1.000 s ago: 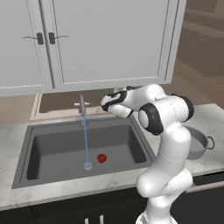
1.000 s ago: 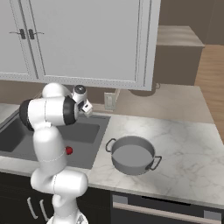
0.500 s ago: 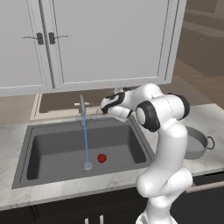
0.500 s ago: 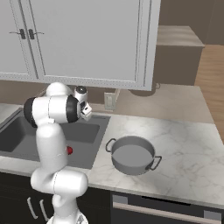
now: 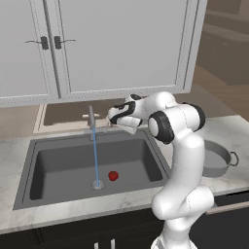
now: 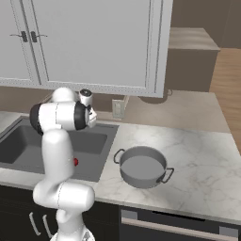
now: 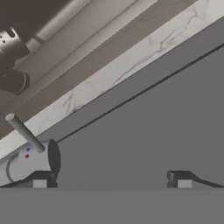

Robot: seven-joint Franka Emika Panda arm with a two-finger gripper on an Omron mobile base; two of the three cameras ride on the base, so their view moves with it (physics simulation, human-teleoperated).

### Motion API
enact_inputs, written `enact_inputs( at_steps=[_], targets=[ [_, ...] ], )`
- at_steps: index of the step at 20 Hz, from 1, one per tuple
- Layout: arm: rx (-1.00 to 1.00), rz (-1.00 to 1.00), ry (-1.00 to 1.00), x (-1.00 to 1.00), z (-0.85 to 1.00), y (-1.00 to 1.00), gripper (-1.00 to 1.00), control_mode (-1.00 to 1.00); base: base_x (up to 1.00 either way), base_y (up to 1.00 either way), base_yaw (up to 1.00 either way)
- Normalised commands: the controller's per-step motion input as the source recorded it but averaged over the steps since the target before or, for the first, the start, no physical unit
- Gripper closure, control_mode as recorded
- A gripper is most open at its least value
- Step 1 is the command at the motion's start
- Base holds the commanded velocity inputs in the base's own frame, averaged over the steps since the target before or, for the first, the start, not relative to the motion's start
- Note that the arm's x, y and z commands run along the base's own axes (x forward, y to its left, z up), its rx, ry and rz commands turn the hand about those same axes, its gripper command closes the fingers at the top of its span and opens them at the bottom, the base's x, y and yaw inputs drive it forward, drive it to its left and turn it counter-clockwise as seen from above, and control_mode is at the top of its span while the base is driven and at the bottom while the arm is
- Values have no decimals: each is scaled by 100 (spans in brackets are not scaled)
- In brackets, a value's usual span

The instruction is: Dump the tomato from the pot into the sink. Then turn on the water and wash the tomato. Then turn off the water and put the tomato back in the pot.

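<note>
- The small round bright red tomato (image 5: 113, 175) lies on the floor of the large dark grey rectangular sink (image 5: 58, 168), just beside the round metal drain (image 5: 97, 184). It sits there because this is the washing place, though it is not directly under the stream.
- The thin straight light-blue water (image 5: 95, 156) falls from the slim grey faucet (image 5: 91, 118) onto the drain, so the tap is on and the tomato gets at most the splash, as I judge.
- The two-finger gripper (image 5: 111, 116) of the white arm is held high over the back rim of the sink, just beside the faucet on its right side. I think it is placed here because the next step is to turn the water off.
- In the hand view the two dark finger tips (image 7: 43, 178) stand well apart, so the jaws are wide and nothing is between them. The grey faucet body with its thin lever (image 7: 25, 133) is near the left tip, not yet between the tips.
- The wide, shallow round grey metal pot (image 6: 142, 166) stands upright on the marble counter (image 6: 197, 160) to the right of the sink, well apart from the tomato. It looks empty and waits there to receive the tomato back.
- To my judgement the washing step is in hand, and closing the tap and the return of the tomato are not yet done.
</note>
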Motion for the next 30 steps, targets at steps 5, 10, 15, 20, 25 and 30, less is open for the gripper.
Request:
enact_inputs(
  at_steps=[5, 10, 15, 20, 25, 30],
  targets=[
    [0, 0, 1, 25, -5, 4, -100, -100, 0, 0, 0],
    [0, 0, 0, 17, -9, 6, -100, -100, 0, 0, 0],
    [0, 0, 0, 2, -13, 1, -100, -100, 0, 0, 0],
    [0, 0, 0, 0, -19, 0, -100, -100, 0, 0, 0],
    [0, 0, 0, 0, -11, 0, -100, -100, 0, 0, 0],
    [0, 0, -7, 10, -1, 0, -100, -100, 0, 0, 0]
  ],
)
